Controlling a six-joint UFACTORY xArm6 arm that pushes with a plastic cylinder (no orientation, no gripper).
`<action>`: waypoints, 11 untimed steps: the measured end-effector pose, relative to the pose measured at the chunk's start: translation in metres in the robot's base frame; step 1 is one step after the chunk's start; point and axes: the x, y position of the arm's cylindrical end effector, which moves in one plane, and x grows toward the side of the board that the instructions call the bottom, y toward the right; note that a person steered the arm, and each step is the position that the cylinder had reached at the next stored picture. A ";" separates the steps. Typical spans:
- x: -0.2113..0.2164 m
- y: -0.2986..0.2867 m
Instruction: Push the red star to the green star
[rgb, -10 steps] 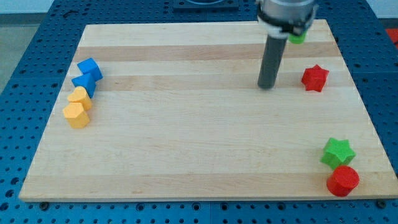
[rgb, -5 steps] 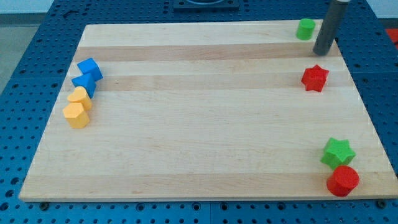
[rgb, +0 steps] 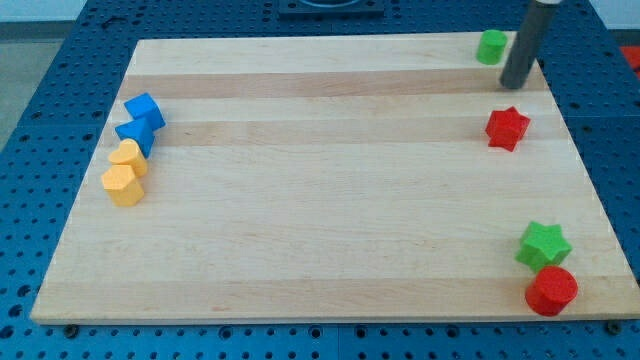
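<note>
The red star lies near the right edge of the wooden board, in its upper part. The green star lies near the bottom right corner, well below the red star. My tip stands just above the red star, a small gap apart from it, and to the lower right of a small green block.
A red round-ish block touches the green star from below. Two blue blocks and two yellow blocks cluster at the view's left. A blue pegboard surrounds the board.
My tip moved from left of the red star up and to the right, and now stands above the star. The red star has moved slightly down; no other block has moved.
</note>
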 end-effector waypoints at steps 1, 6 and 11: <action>0.002 -0.010; 0.045 -0.011; 0.126 -0.026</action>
